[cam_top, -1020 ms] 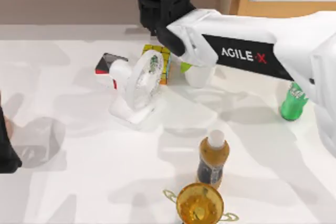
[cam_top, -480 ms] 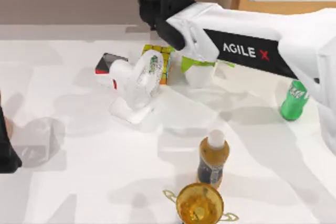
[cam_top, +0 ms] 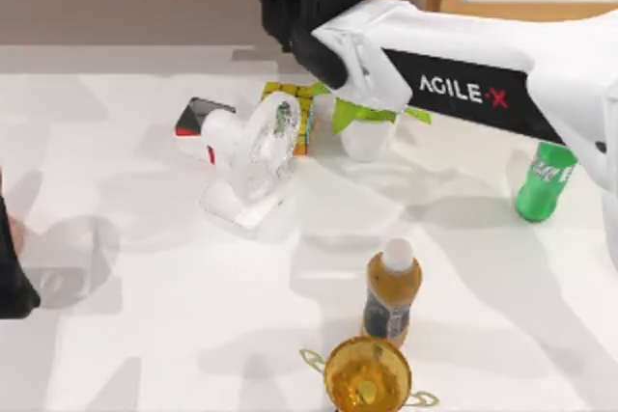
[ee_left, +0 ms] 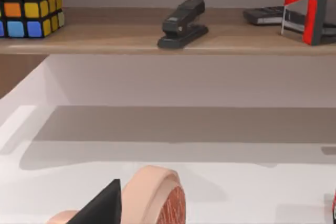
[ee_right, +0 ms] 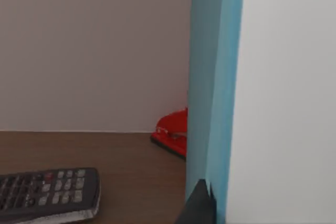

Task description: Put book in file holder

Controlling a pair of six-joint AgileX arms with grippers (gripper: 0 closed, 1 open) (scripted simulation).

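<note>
Step in hand: you are carrying the book [ee_right: 215,77] on the right arm — judging by the arm's long reach across the table [cam_top: 145,335] toward its far edge, this is the transport leg, with the placing not yet done.
Book: in the right wrist view it stands upright and very close to the camera, light-blue cover edge-on, with a brown shelf [ee_right: 105,156], a remote control [ee_right: 47,190] and a red stapler [ee_right: 173,137] behind it.
Right gripper: one dark fingertip [ee_right: 199,203] lies against the blue cover — the gripper reads as clamped on the book, though you cannot see the opposite finger.
Right arm, from above: it crosses over the potted plant [cam_top: 367,127] and ends in a dark wrist near the far edge.
Next move: you need to find the file holder, line the upright book over its slot, then lower it before releasing.
Left gripper: parked at the table's left edge [cam_top: 12,277]; whether it is apart or together you cannot tell.
</note>
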